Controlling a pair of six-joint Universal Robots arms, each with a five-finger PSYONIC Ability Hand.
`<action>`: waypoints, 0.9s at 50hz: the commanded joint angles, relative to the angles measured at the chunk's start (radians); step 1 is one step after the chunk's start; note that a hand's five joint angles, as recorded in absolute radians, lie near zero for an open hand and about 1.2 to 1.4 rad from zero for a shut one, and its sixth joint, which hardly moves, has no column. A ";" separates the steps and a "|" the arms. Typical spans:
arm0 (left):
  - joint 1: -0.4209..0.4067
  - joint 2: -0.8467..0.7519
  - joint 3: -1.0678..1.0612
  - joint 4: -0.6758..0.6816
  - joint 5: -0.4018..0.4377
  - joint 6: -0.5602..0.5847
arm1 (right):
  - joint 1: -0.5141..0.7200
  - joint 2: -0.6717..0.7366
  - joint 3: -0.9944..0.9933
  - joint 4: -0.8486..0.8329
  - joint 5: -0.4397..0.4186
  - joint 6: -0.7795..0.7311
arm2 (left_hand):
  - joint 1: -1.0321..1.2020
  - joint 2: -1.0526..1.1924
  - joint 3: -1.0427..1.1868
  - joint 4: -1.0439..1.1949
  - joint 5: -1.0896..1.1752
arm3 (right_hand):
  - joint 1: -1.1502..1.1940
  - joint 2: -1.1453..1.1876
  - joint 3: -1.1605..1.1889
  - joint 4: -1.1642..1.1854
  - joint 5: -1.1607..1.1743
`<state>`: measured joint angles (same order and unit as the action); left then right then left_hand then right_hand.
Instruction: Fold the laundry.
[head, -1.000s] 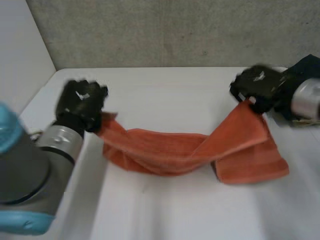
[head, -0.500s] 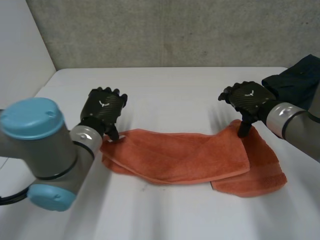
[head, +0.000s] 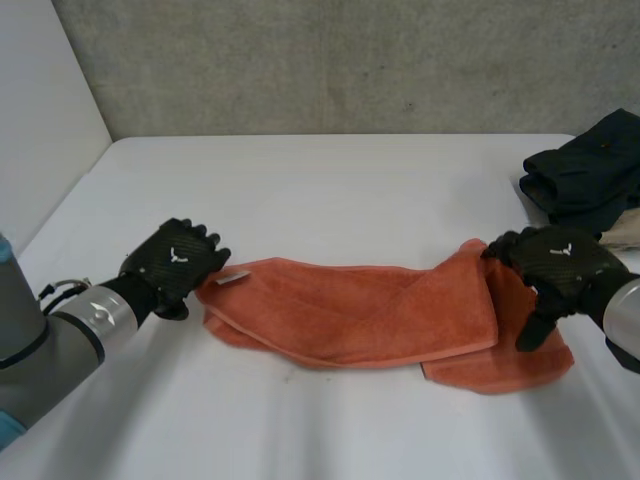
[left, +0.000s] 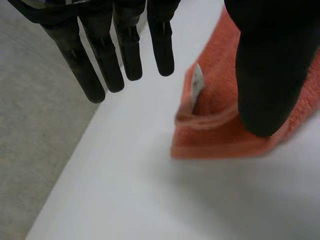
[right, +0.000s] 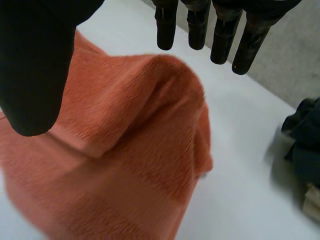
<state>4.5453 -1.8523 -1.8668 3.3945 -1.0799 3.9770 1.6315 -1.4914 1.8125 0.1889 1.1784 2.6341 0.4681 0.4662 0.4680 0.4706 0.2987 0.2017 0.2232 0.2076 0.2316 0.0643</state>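
Where the white table (head: 330, 190) is viewed from the head camera, the left hand (head: 175, 265) sits at the left end of the orange towel (head: 350, 315), its fingers (left: 161, 47) straight, spread from the thumb and gripping nothing. A white tag (head: 232, 280) stands up at that end, just beside the thumb. The towel lies flat across the table's middle, folded lengthwise, its right end doubled over a lower layer. The right hand (head: 555, 270) is over that right end, fingers (right: 166, 30) straight, thumb apart, holding nothing. A pile of dark garments (head: 585, 175) rests at the far right, apart from the towel.
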 joint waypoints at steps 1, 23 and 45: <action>-0.029 -0.142 0.074 0.034 -0.008 -0.002 | -0.041 0.000 0.087 0.006 -0.003 0.001 | 0.183 0.185 0.183 0.180 0.178 | 0.062 0.041 0.056 0.032 0.025; -0.052 -0.228 0.176 0.114 -0.075 -0.013 | -0.122 -0.012 0.191 0.006 -0.016 -0.003 | 0.928 0.930 0.928 0.926 0.923 | 0.306 0.284 0.300 0.276 0.269; 0.011 -0.140 0.195 0.114 -0.163 -0.024 | 0.053 0.128 0.173 -0.158 -0.019 -0.006 | 0.928 0.930 0.928 0.926 0.923 | 0.165 0.144 0.159 0.135 0.128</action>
<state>4.5474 -1.9928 -1.6796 3.5090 -1.2415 3.9529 1.6200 -1.4376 1.9952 0.0899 1.1435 2.6286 1.1354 1.1907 1.1825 1.1976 0.9782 0.3047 0.3520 0.3341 0.3317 0.1598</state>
